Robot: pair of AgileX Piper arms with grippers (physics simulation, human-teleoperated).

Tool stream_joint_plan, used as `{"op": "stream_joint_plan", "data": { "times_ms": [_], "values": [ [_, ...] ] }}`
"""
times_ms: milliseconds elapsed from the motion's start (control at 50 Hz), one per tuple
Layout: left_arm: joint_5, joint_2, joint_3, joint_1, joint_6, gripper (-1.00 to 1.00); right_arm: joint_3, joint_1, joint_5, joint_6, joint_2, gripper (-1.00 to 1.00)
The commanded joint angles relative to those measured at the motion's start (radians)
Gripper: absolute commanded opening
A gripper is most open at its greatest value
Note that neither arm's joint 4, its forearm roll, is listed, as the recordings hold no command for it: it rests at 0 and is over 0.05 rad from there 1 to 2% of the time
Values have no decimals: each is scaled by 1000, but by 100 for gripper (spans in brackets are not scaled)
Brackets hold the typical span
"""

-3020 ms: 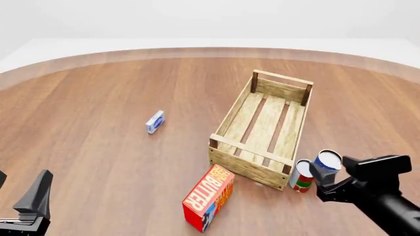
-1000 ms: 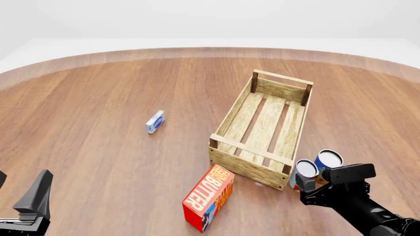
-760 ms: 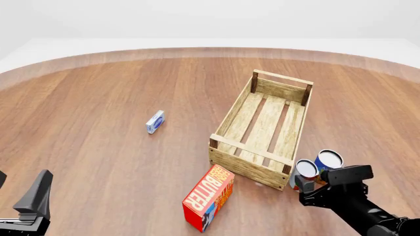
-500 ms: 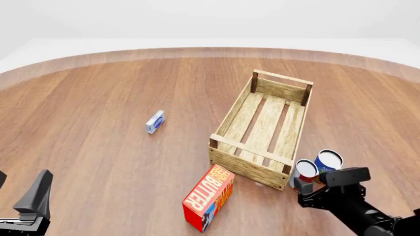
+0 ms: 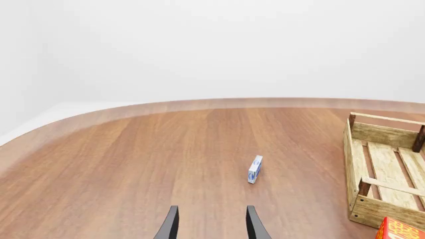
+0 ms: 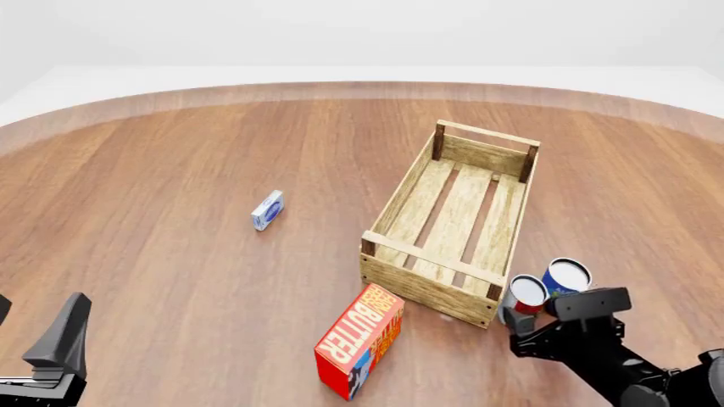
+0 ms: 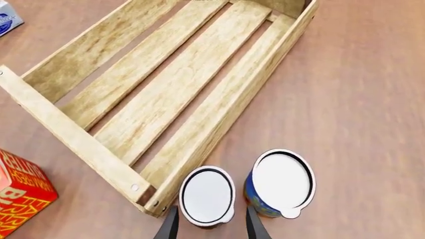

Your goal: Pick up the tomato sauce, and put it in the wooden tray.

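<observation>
Beside the near right corner of the wooden tray (image 6: 455,218) stands the tomato sauce (image 6: 523,294), upright on the table (image 6: 169,212), silver-white lid up, just outside the crate wall. Blue and yellow can (image 6: 565,277) sits right next to it, nearly touching.

Your right gripper (image 7: 211,224) hangs right over the tomato sauce (image 7: 207,195). In the right wrist view the two fingertips (image 7: 170,226) straddle the lid, spread only a bit wider than the can, nothing pinched. From the front view the right gripper (image 6: 530,326) sits just behind the can on your side; how far the fingers have come down its sides you can't tell.

Your left gripper (image 5: 211,226) is parked well apart at the near left, jaws parted and empty, aimed toward the small blue and white box (image 5: 255,169).

Progress: early. Approach looks about done, alignment looks good. No grasp, no lift, tray holds nothing. Left to do: drop around the can, close, lift, carry over the tray wall, release on the slats.

Watch the blue and yellow can (image 7: 280,183): your far finger has to go into the thin gap between cans, likely to nudge it. Red butter box (image 6: 359,341) lies on the other side of the corner, out of your path.
</observation>
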Motion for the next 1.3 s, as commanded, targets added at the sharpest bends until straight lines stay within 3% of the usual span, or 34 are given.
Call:
{"op": "stream_joint_plan", "data": {
  "times_ms": [20,240,260,680,1300],
  "values": [
    [0,0,0,0,0,100,-19,4,21,-6,-2,100],
    [0,0,0,0,0,100,-25,9,10,-7,20,100],
    [0,0,0,0,0,100,-24,7,9,-11,22,-100],
    [0,0,0,0,0,100,-20,11,28,-12,0,-100],
    [0,0,0,0,0,100,-13,-17,240,-49,-300,-100]
  ]
}}
